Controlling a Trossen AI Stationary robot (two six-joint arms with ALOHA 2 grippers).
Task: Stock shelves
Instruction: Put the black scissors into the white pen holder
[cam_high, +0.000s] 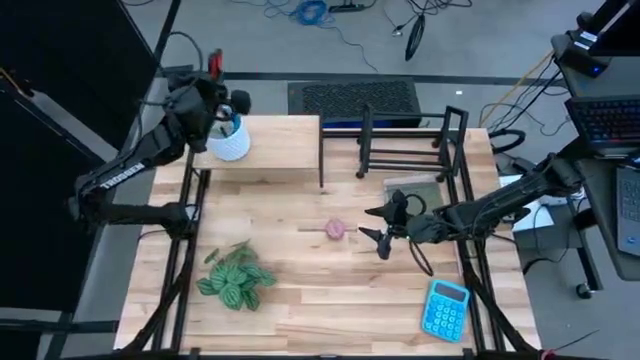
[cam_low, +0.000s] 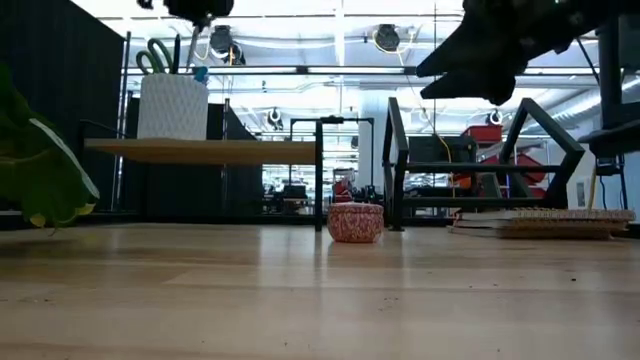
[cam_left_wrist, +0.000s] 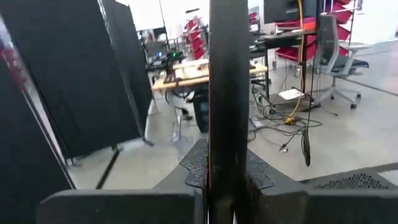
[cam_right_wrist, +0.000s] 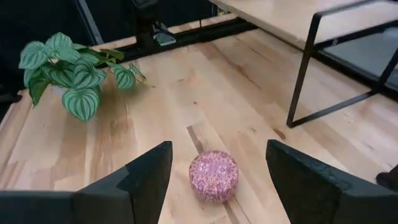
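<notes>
A white cup (cam_high: 233, 143) with green-handled scissors (cam_low: 154, 55) stands on the pale-wood shelf (cam_high: 285, 145) at the far left. My left gripper (cam_high: 226, 108) hovers over the cup, shut on a slim dark stick (cam_left_wrist: 228, 93). The black wire rack (cam_high: 408, 148) stands at the far right of the table. A pink speckled round thing (cam_right_wrist: 213, 176) rests on the table. My right gripper (cam_right_wrist: 219, 152) is open, above the table and just right of the pink thing, fingers pointing toward it. My left gripper pinches the slim dark stick (cam_left_wrist: 227, 163) between its two shut fingers. The gripper is held level, and the stick hangs down from it toward the cup's mouth (cam_low: 192, 50). Whether its lower end touches the cup's inside I cannot tell.
A stack of notebooks (cam_high: 414, 190) lies in front of the rack. A blue calculator (cam_high: 445, 308) lies at the near right. A green-leafed plant (cam_high: 236, 278) sits at the near left. Bare tabletop (cam_high: 330, 290) lies between plant and calculator.
</notes>
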